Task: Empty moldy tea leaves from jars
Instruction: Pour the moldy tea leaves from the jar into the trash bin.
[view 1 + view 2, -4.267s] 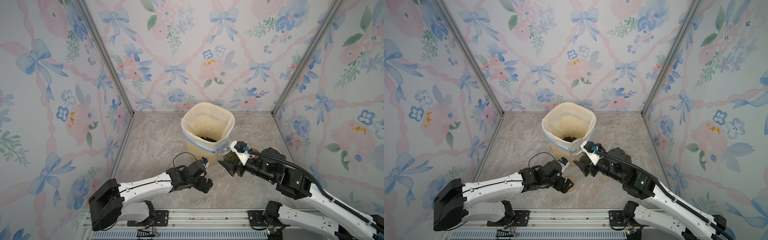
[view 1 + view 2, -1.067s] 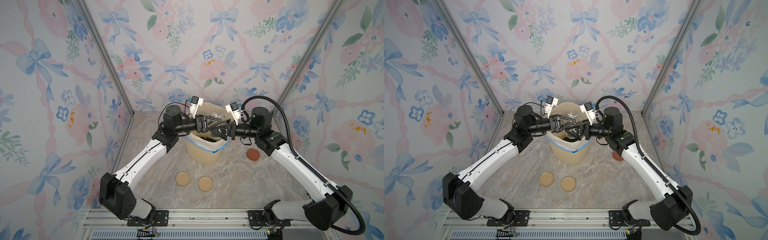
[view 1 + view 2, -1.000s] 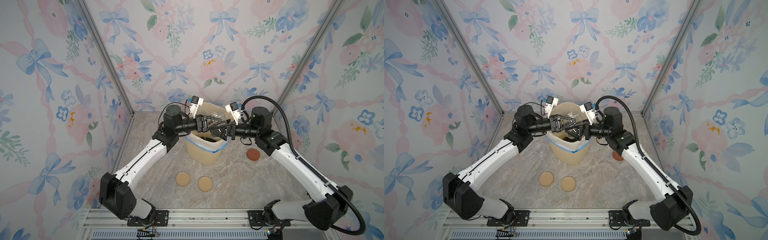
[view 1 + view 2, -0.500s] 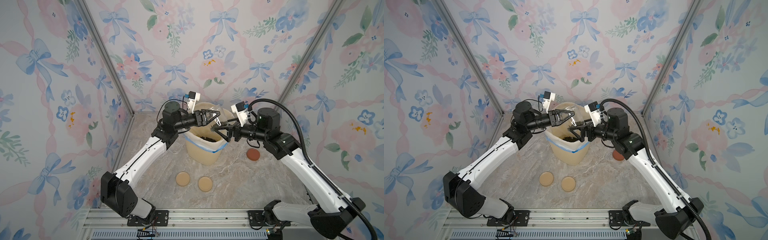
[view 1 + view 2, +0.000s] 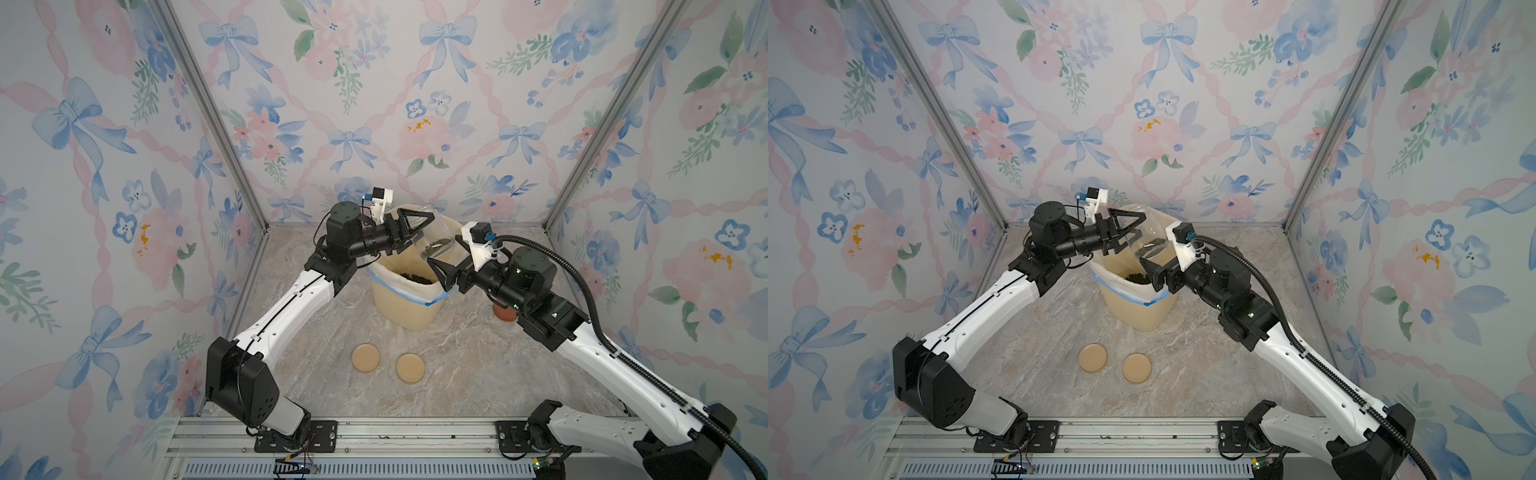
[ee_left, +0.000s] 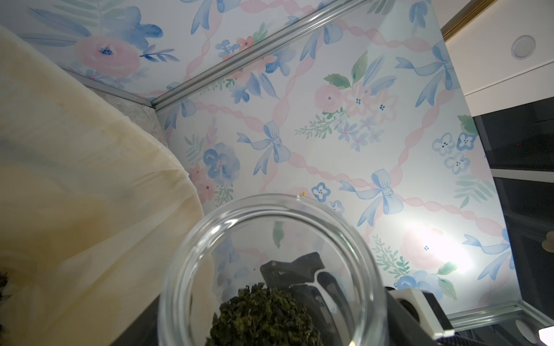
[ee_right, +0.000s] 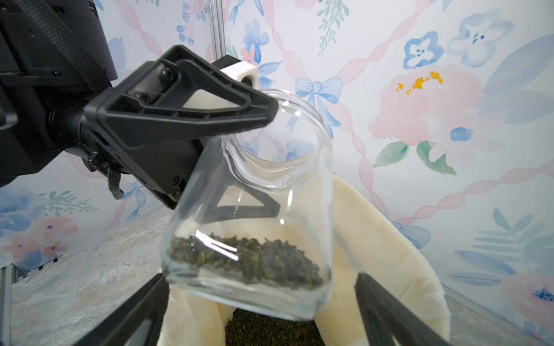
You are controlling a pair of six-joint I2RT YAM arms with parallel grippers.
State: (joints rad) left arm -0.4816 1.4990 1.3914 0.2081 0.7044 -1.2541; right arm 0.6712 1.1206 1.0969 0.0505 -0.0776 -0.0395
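Left claw (image 7: 277,158) is clamped on the neck of a glass jar (image 5: 436,241), holding it tilted right above the bin (image 5: 409,307), mouth raised, base lowest. The tea leaves (image 7: 245,260) sit heaped in that base, below the clamping fingers. Right claw (image 7: 260,278) gapes wide over the bin's rim, the jar's base between its fingers; touching or not, hard to say from here. More dark leaves (image 5: 411,276) lie inside the bin. Two tan lids (image 5: 365,359) rest before it.
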